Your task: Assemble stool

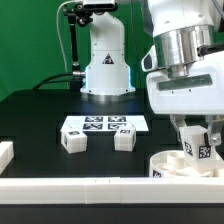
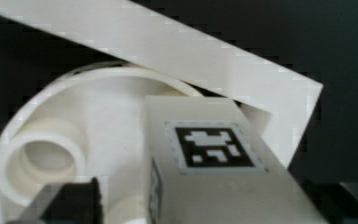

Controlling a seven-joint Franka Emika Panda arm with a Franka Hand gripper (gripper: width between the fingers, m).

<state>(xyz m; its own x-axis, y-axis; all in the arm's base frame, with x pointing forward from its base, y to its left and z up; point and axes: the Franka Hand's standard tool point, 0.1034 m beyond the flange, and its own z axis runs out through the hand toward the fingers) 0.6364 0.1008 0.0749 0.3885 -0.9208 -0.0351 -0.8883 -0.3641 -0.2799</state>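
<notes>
At five o'clock in the exterior view the smooth, round white seat (image 1: 172, 163) lies flat. Just above, the gripper (image 1: 196, 142) clamps a blocky tagged leg (image 1: 198, 150), long axis upright. Two loose legs (image 1: 74, 140) rest near centre, the marker board (image 1: 105, 124) at their twelve o'clock.

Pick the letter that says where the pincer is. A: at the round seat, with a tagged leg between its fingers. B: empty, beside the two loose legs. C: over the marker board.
A: in both views the pincer clamps a tagged leg over the round seat.
</notes>
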